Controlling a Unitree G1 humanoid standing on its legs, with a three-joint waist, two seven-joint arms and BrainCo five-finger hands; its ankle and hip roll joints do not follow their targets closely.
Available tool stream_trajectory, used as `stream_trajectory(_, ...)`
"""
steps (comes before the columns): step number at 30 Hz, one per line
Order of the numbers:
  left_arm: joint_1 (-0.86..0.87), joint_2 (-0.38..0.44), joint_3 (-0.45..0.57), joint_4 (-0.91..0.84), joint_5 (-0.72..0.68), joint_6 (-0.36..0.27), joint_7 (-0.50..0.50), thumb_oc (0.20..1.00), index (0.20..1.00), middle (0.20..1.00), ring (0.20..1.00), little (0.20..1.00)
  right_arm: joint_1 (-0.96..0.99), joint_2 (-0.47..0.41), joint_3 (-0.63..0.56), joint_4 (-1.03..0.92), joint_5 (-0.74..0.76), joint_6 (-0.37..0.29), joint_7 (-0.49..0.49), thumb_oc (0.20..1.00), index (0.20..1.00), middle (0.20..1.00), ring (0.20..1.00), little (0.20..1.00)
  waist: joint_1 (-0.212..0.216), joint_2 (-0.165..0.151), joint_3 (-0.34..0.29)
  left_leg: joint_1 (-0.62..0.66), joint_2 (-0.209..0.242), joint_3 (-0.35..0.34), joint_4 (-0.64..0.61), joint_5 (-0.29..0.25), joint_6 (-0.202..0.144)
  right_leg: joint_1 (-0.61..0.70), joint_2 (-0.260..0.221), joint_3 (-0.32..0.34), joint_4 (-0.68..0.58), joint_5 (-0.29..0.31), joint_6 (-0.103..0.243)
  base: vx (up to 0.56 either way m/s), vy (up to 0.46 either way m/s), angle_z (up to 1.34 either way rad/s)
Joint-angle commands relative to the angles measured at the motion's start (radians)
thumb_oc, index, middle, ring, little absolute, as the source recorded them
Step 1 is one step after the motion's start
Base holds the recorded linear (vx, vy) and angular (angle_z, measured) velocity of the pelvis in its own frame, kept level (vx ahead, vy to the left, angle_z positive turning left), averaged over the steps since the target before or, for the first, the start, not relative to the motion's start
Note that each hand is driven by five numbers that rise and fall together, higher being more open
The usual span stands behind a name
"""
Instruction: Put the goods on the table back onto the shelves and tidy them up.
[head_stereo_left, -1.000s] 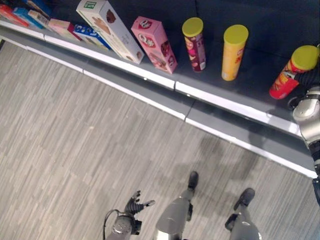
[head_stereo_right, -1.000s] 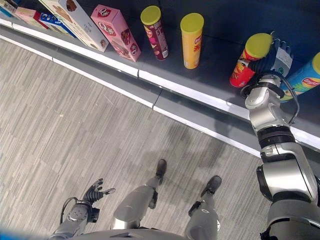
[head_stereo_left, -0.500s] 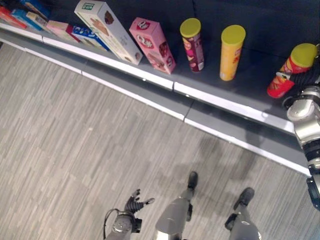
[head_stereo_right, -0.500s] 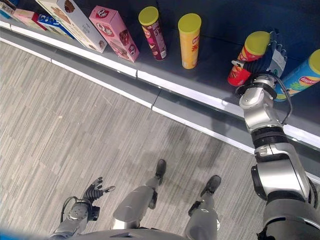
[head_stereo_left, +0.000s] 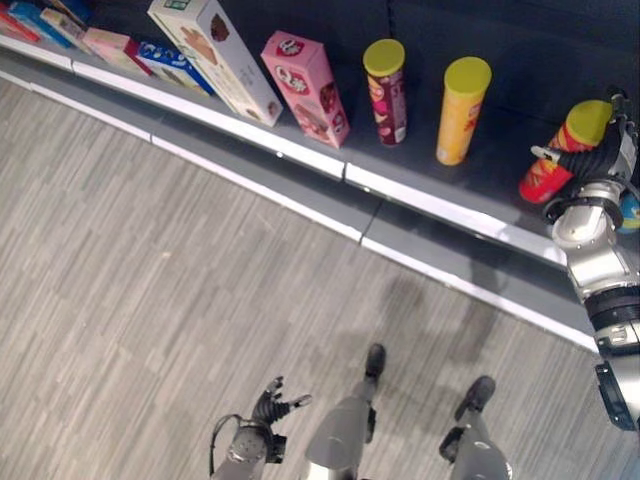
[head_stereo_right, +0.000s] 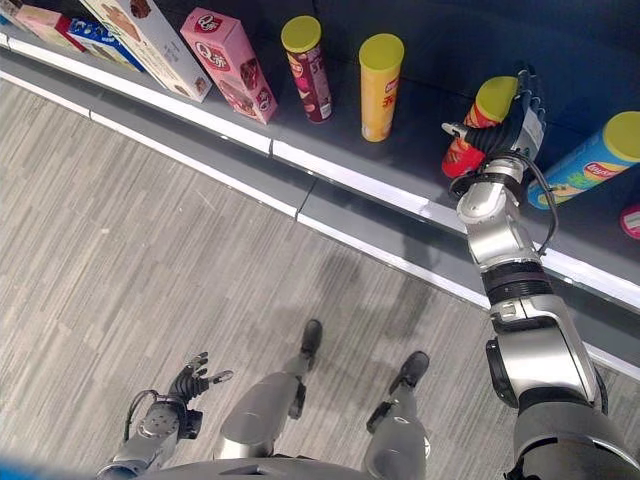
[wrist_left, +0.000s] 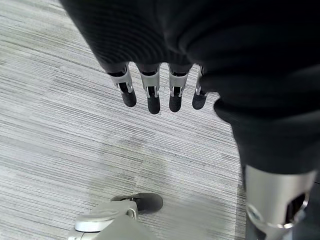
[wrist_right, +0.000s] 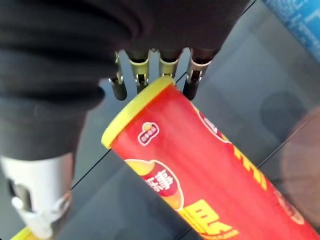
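on the shelf, right hand lets go of the tilted red can; left hand spread loose.

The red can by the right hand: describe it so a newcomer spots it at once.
Look along the dark shelf to the row of yellow-lidded cans. The red can is the tilted one, next to the open right hand, between an upright yellow can and a leaning blue can.
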Motion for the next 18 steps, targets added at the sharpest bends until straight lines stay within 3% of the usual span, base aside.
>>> stream_trajectory(1,-0.028,0.05,-0.038,0.034,-0.011,-0.009,0.017,1.0,1.0,1.0,1.0,1.0,-0.037,-0.06,0.011,0.011,0.013,-0.035,-0.014,1.0,1.0,1.0,1.0,1.0,0.011,-0.027,-0.021,-0.034,-0.005,0.041,-0.002,-0.017,-0.038,0.044,-0.086,0.058,0.082,-0.094,0.076,0.0,0.0,0.0)
stream_trajectory(5,-0.027,0.049,-0.034,0.037,-0.008,-0.008,0.017,1.0,1.0,1.0,1.0,1.0,-0.039,-0.088,0.018,0.011,-0.001,-0.031,-0.018,1.0,1.0,1.0,1.0,1.0,0.003,-0.033,-0.022,-0.034,-0.002,0.044,-0.002,-0.018,-0.039,0.044,-0.085,0.061,0.082,-0.092,0.076,0.0,0.0,0.0)
stream_trajectory(8,-0.026,0.038,-0.01,0.064,0.006,0.004,0.017,1.0,1.0,1.0,1.0,1.0,0.023,-0.125,-0.019,-0.152,-0.064,-0.031,-0.023,1.0,1.0,1.0,1.0,1.0,-0.018,-0.058,-0.029,-0.021,0.005,0.054,-0.002,-0.024,-0.039,0.05,-0.081,0.068,0.083,-0.092,0.077,0.0,0.0,0.0)
stream_trajectory(11,-0.03,0.038,0.016,0.086,0.016,0.016,0.011,1.0,1.0,1.0,1.0,1.0,0.107,-0.128,-0.047,-0.263,-0.073,-0.04,0.026,1.0,1.0,1.0,1.0,1.0,-0.033,-0.078,-0.039,-0.013,0.012,0.059,-0.001,-0.03,-0.038,0.053,-0.078,0.069,0.08,-0.09,0.078,0.01,-0.004,-0.03)
stream_trajectory(14,-0.018,0.038,0.074,0.116,0.041,0.037,-0.004,1.0,1.0,1.0,1.0,1.0,0.338,-0.084,-0.153,-0.482,-0.077,-0.072,0.11,1.0,1.0,1.0,1.0,1.0,-0.071,-0.124,-0.063,0.022,0.018,0.082,0.003,-0.055,-0.028,0.068,-0.078,0.077,0.08,-0.079,0.083,0.04,0.023,0.0)
stream_trajectory(16,-0.016,0.041,0.072,0.116,0.042,0.037,-0.004,1.0,1.0,1.0,1.0,1.0,0.35,-0.081,-0.162,-0.492,-0.079,-0.068,0.113,1.0,1.0,1.0,1.0,1.0,-0.068,-0.127,-0.064,0.024,0.017,0.083,0.003,-0.055,-0.028,0.07,-0.079,0.078,0.079,-0.079,0.084,0.02,0.029,-0.13)
stream_trajectory(17,-0.019,0.04,0.103,0.13,0.059,0.043,-0.01,1.0,1.0,1.0,1.0,1.0,0.459,-0.072,-0.195,-0.562,-0.058,-0.093,0.185,1.0,1.0,1.0,1.0,1.0,-0.09,-0.148,-0.075,0.046,0.017,0.098,0.004,-0.067,-0.023,0.078,-0.083,0.086,0.083,-0.074,0.088,0.02,0.043,-0.27)
stream_trajectory(18,-0.019,0.041,0.102,0.13,0.059,0.043,-0.01,1.0,1.0,1.0,1.0,1.0,0.462,-0.072,-0.197,-0.564,-0.058,-0.092,0.186,1.0,1.0,1.0,1.0,1.0,-0.089,-0.149,-0.075,0.046,0.017,0.099,0.004,-0.067,-0.023,0.078,-0.083,0.087,0.083,-0.074,0.088,0.03,0.09,-0.16)
